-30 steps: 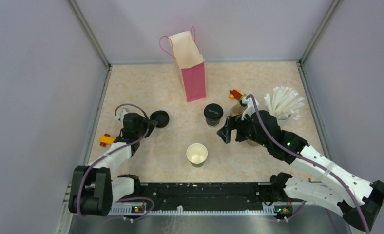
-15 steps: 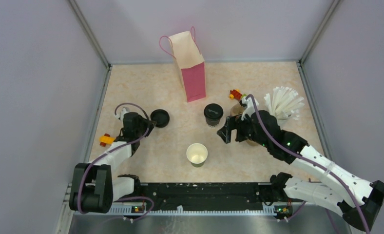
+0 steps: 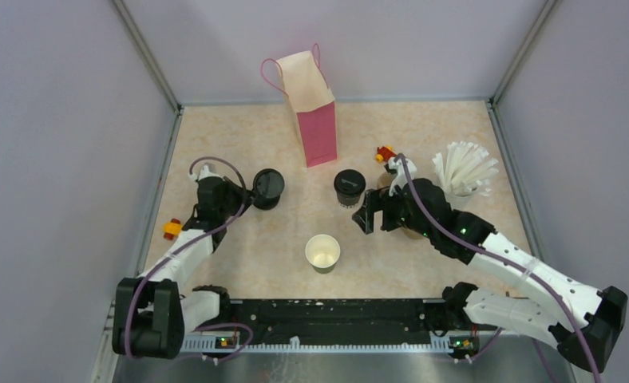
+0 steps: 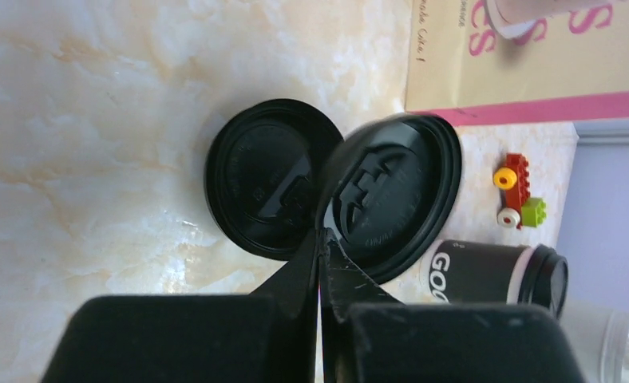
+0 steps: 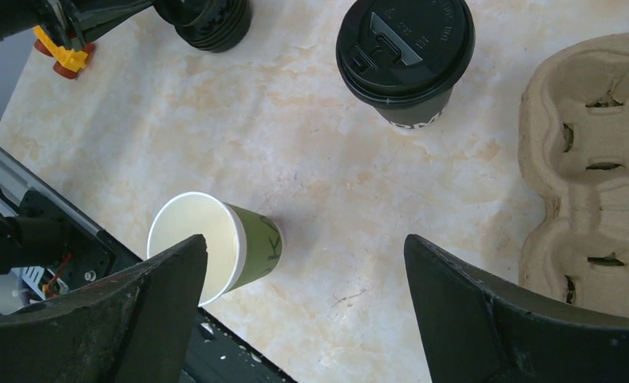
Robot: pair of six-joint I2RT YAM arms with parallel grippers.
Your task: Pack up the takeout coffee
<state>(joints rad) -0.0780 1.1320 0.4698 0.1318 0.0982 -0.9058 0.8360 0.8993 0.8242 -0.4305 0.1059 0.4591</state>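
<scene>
Lid (image 4: pixel 391 191) pinched in left claw (image 4: pixel 321 241), tilted

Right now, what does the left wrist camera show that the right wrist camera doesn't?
Only the left wrist view shows the pink bag and, close up, the left end effector pinching a black lid by its rim. Only the right wrist view shows the open cup and the cardboard carrier. Both show the lidded black cup and the marbled table.
</scene>
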